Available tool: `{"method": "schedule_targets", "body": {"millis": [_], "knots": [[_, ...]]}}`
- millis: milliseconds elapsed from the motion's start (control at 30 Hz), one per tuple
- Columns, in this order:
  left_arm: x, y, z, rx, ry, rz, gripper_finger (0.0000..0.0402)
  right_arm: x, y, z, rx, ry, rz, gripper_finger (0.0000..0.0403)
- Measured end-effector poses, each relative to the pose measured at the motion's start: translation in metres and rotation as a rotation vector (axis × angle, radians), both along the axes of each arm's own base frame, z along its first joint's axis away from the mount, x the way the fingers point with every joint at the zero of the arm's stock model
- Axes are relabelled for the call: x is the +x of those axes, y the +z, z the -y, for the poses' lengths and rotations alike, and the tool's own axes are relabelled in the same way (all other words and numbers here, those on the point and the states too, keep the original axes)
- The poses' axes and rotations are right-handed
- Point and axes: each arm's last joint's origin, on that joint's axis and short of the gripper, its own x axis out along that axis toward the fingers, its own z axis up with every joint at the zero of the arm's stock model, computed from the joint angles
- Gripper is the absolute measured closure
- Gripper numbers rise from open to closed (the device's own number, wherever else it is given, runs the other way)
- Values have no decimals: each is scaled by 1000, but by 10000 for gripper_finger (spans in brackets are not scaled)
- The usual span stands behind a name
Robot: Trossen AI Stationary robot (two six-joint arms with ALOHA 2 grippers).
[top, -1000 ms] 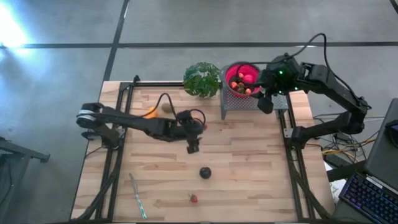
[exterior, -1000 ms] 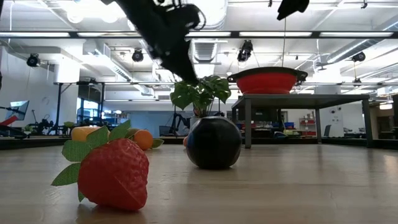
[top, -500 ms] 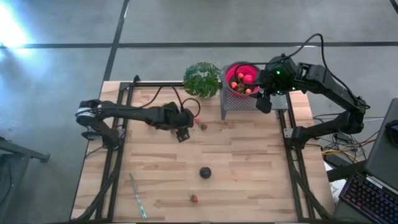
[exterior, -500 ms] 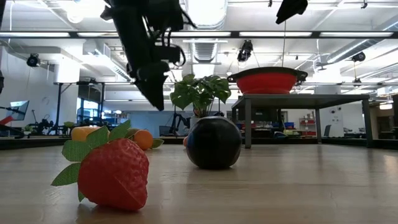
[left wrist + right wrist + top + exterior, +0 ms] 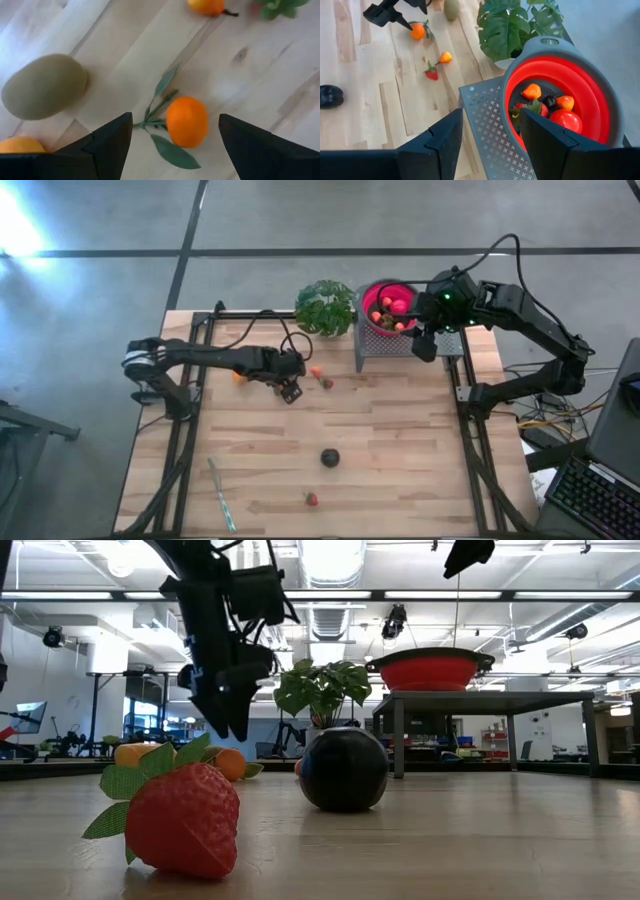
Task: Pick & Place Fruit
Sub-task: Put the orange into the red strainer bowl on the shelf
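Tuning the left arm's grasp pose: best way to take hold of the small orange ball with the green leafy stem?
Grip the small orange ball across its round body, coming straight down from above. Its green stem and leaves lie flat on the table to one side, so close on the bare flanks. The left gripper is open, hovering over the ball.

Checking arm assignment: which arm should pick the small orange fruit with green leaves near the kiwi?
Left. The left gripper is open directly over the small orange fruit with green leaves, beside the olive-brown kiwi. The right gripper hangs open by the red bowl, far across the table.
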Motion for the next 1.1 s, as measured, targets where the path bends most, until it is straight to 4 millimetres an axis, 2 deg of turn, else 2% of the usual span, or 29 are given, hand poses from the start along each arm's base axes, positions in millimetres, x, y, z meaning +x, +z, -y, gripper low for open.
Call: {"method": "schedule_targets", "body": {"millis": [367,600,1100], "knots": [[1,-29,2,-67,-15,9,101,0,0,0,0,-1,1,195],[3,-44,1,-67,-12,1,105,0,0,0,0,0,1,205],[3,-46,1,-62,-18,18,217,0,0,0,-4,5,-1,233]]}}
